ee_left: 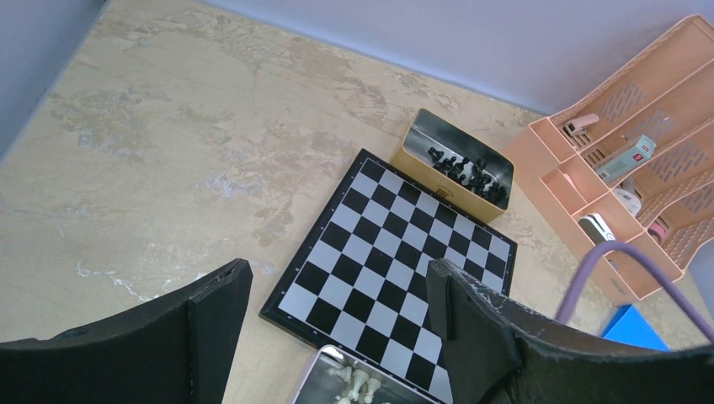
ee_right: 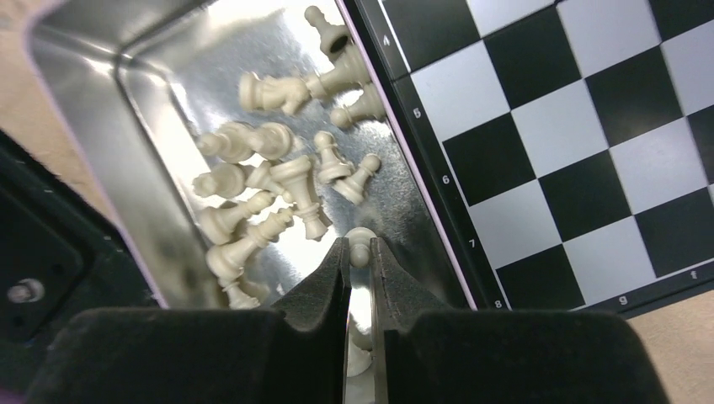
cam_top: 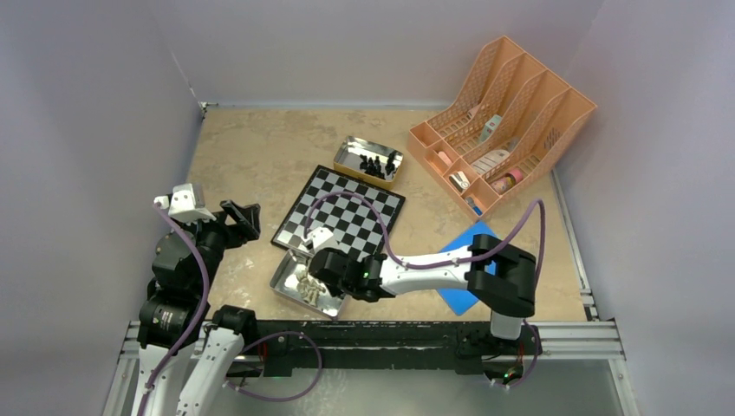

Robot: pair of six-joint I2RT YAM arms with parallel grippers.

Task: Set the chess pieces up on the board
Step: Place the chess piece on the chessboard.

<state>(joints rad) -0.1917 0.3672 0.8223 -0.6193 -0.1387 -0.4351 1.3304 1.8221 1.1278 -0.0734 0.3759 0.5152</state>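
The checkered board [cam_top: 340, 217] lies mid-table with no pieces on it; it also shows in the left wrist view [ee_left: 396, 269] and the right wrist view [ee_right: 581, 143]. Several cream-white pieces [ee_right: 269, 181] lie loose in a shiny tin [cam_top: 286, 282] at the board's near edge. Black pieces [cam_top: 374, 164] sit in a second tin [cam_top: 347, 156] at the board's far edge. My right gripper [ee_right: 360, 252] is inside the near tin, shut on a cream-white pawn [ee_right: 360, 244], its head between the fingertips. My left gripper [cam_top: 244, 218] is open and empty, held left of the board.
A peach-coloured file organizer [cam_top: 503, 121] with small items stands at the back right. A blue flat square [cam_top: 468, 260] lies right of the board, partly under my right arm. Grey walls close in the table on the left, back and right.
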